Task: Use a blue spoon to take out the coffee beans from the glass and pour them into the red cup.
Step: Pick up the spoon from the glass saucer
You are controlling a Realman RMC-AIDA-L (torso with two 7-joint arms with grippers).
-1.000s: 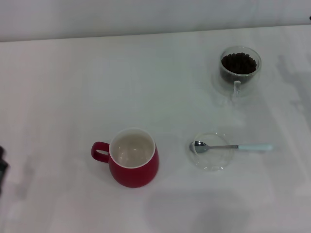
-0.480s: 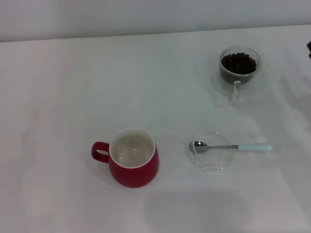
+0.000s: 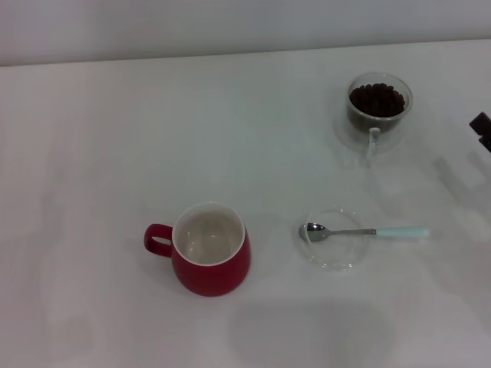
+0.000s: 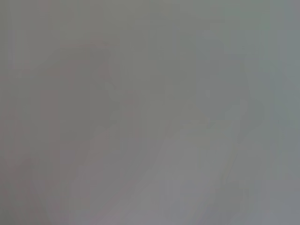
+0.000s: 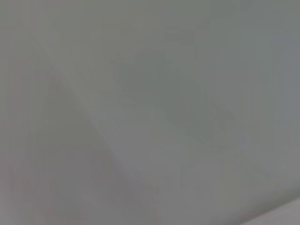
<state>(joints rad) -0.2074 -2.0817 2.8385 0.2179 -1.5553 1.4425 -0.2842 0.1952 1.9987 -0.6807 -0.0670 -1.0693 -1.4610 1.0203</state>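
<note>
Opening step, by the look of it: nothing picked up yet. Blue spoon (image 3: pixel 360 231) lying flat, metal bowl resting in a shallow clear dish (image 3: pixel 332 239), pale handle sticking out over the dish rim toward the robot's right and onto the white desk (image 3: pixel 115 138). Glass (image 3: pixel 379 103) standing upright at the far right, well apart from the spoon, holding a dark heap of coffee beans (image 3: pixel 377 99), its clear handle turned toward the robot. Red cup (image 3: pixel 209 248) standing near the middle front, just left of the dish but not touching it, loop handle pointing left, cream inside showing no beans.

Right pincer (image 3: pixel 481 129) only a dark sliver at the right edge of the head view, level with the glass; cannot tell how far open, and nothing seen in its hold. Left pincer nowhere in sight.

Next move, as a guess: bring the right pincer down over the pale handle, where it overhangs the dish, and close across its width without dragging the bowl against the dish rim. Thin, low handle, so probably a shallow, careful pinch.

Head view alone carrying all 4 task things. Both wrist views showing only a blank grey blur, with no object and no fingers to make out.
</note>
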